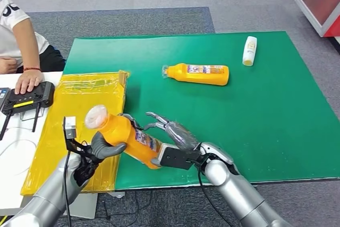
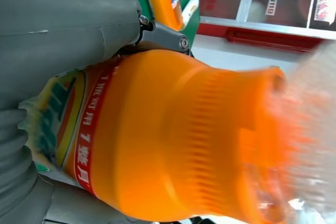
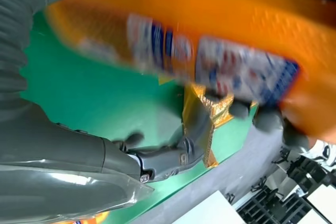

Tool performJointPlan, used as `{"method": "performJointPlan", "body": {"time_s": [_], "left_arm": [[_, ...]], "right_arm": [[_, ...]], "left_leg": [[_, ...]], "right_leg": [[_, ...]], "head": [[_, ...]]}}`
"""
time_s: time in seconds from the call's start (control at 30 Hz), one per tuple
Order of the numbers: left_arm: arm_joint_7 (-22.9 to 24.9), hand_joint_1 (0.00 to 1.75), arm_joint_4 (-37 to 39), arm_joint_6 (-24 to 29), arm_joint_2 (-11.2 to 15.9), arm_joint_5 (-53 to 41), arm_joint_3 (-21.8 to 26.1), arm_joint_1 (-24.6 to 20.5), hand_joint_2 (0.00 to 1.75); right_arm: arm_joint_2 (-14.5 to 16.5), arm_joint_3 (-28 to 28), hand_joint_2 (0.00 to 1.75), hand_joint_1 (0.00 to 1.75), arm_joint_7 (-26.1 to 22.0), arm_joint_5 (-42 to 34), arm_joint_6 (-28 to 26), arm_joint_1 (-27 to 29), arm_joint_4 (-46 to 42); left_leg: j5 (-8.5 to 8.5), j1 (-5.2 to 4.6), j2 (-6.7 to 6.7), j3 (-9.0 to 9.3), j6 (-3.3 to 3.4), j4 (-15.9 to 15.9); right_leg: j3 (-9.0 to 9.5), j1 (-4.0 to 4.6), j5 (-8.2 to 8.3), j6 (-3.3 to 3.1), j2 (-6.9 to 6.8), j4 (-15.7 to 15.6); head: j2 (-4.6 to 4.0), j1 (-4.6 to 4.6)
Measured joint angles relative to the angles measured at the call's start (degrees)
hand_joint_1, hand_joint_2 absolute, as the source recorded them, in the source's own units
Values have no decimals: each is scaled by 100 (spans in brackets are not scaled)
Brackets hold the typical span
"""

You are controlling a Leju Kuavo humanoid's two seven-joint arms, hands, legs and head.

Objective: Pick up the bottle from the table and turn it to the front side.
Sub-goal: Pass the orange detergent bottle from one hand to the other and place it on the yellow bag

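My left hand (image 1: 100, 150) grips an orange bottle (image 1: 128, 136) around its upper part and holds it tilted above the near edge of the green mat (image 1: 260, 120), clear cap up and to the left. In the left wrist view the orange bottle (image 2: 166, 140) sits against the grey left hand (image 2: 59, 24). My right hand (image 1: 172, 134) is at the bottle's lower end with its fingers spread past it. In the right wrist view the blurred bottle (image 3: 222, 35) lies apart from the right hand's fingers (image 3: 170, 156), with green mat showing between them.
A second orange bottle (image 1: 198, 74) lies on its side mid-mat, and a small white bottle (image 1: 249, 50) lies at the far right. A yellow sheet (image 1: 80, 110) covers the left table. A person's hand (image 1: 28, 81) rests on a black controller (image 1: 26, 98) at far left.
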Motion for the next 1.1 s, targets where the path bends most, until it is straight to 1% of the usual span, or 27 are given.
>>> {"method": "performJointPlan", "body": {"time_s": [0.07,0.23,0.37,0.5,0.63,0.73,0.83,0.97,1.1], "left_arm": [[-12,159,0,9,14,-36,-3,36,175],[-76,165,-14,75,43,-196,-14,102,175],[-186,175,-134,455,107,-766,-85,122,175],[-256,175,-396,685,212,-1141,-178,133,175],[-191,175,-717,960,291,-1456,-303,133,175],[-62,175,-903,1286,339,-1795,-410,121,175],[176,175,-1069,1670,408,-2241,-559,56,175],[618,175,-1282,2075,497,-2808,-851,-164,175],[1036,175,-1358,2312,548,-3167,-1151,-442,175]], "right_arm": [[7,-17,175,0,4,-46,28,0,-3],[20,-88,175,0,16,-267,160,6,-4],[26,-259,175,0,12,-676,318,46,-4],[26,-481,175,0,13,-927,369,87,9],[28,-696,175,0,17,-1028,392,107,13],[37,-815,175,0,22,-1032,383,149,13],[41,-931,175,0,33,-1016,375,204,13],[41,-1066,175,0,35,-976,367,284,13],[45,-1180,175,0,35,-928,364,345,13]], "left_leg": [[0,0,0,0,0,0],[0,0,0,0,0,0],[0,0,0,0,0,0],[0,0,0,0,0,0],[0,0,0,0,0,0],[0,0,0,0,0,0],[0,0,0,0,0,0],[0,0,0,0,0,0],[1,0,0,1,0,0]], "right_leg": [[0,0,0,0,0,0],[0,0,0,0,0,0],[-1,0,0,0,0,0],[-1,0,0,0,-1,0],[-1,0,0,0,0,0],[-1,0,0,0,0,-1],[-2,0,0,0,0,-1],[-1,0,0,0,-1,-1],[0,0,1,0,0,-1]], "head": [[0,-1],[0,1],[0,0],[0,1],[0,0],[0,-1],[0,-1],[0,0],[0,1]]}}
